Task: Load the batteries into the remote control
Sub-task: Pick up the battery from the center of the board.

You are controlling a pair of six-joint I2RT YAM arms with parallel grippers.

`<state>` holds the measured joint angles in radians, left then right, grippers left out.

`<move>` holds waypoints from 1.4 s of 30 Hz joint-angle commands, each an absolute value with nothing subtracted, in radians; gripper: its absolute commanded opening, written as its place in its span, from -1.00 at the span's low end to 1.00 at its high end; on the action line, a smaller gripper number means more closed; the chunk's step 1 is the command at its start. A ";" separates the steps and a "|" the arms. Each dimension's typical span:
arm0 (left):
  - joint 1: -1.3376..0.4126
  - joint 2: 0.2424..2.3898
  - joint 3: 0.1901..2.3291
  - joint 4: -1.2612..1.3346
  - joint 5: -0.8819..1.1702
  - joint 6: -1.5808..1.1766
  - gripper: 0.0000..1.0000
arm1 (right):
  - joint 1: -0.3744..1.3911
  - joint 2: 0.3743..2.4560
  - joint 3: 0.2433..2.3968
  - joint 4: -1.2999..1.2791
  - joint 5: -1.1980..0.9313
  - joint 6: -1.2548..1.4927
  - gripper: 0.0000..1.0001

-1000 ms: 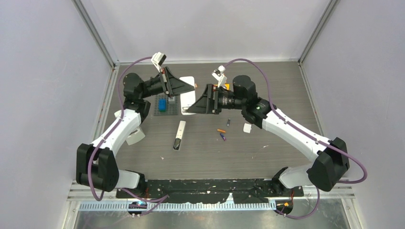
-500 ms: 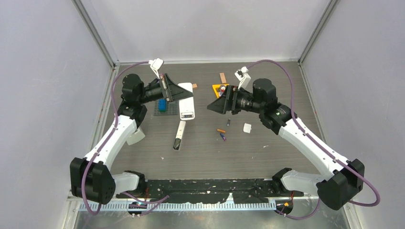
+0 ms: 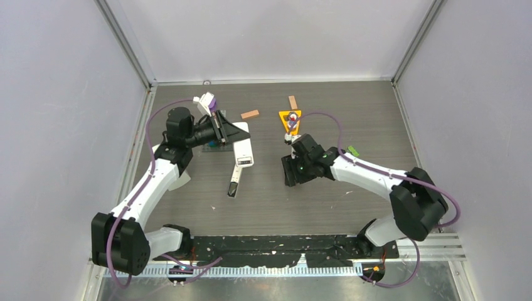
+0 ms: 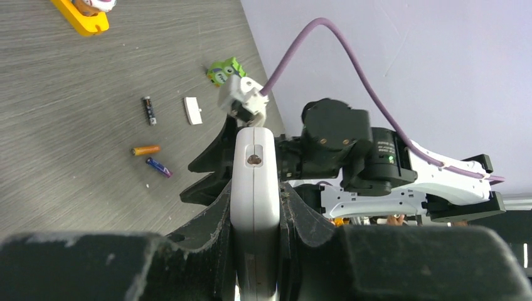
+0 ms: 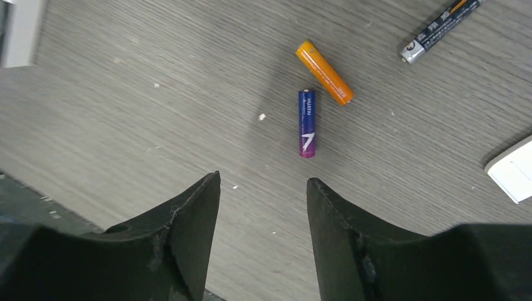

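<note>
Risk 1: the blue-purple battery (image 5: 306, 123) lies just ahead of the right gripper (image 5: 263, 182), not between its fingers. Closing from here would prob. catch nothing.
Risk 2: the orange battery (image 5: 324, 73) sits just beside the blue-purple one, ends nearly touching. A finger landing btwn them could flick either away (round cells roll easily on a flat table (image 3: 351, 207)).
Risk 3: the white remote (image 4: 254, 169) is pinched by its 2 flat faces w/ much of its length sticking out past the fingers. A push at the far end could lever it askew in the grip.
Right arm pose: elbow folded low, wrist pitched down over the mid-right of the table, its camera facing the surface almost square-on.
Right gripper state: fingers apart, nothing btwn them.
Left arm pose: stretched fwd on the left side, wrist about level, remote carried off the table and aimed toward the right arm.
Left gripper (image 4: 254, 207) state: clamped on the white remote's flat faces.
Batteries: 3 in view, loose on the table by the right gripper: blue-purple, orange, and a dark battery (image 5: 442, 31) further off. No 4th shows in any view.
Nearby: a small white piece (image 5: 511, 169) beside them, possibly a battery cover, too little in frame to tell.
</note>
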<state>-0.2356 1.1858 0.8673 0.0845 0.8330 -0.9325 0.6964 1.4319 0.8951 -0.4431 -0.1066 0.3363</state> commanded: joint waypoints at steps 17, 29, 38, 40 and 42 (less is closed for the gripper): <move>-0.226 1.165 0.872 0.075 0.813 -0.914 -1.00 | 0.726 1.653 1.036 -0.387 0.117 0.195 0.05; -0.214 1.172 0.876 0.072 0.819 -0.908 -1.00 | 0.711 1.755 1.081 -0.378 0.142 0.157 0.16; -0.209 1.184 0.890 0.074 0.823 -0.908 -1.00 | 0.666 1.781 1.078 -0.377 0.088 0.151 -0.07; -0.209 1.186 0.890 0.074 0.825 -0.908 -1.00 | 0.653 1.783 1.075 -0.377 0.056 0.160 -0.19; -0.209 1.189 0.891 0.076 0.825 -0.908 -1.00 | 0.647 1.785 1.073 -0.377 0.037 0.167 -0.30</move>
<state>-0.2157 1.1862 0.8612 0.0532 0.8116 -0.9295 0.6632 1.7683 1.0611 -0.3824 0.0757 0.1600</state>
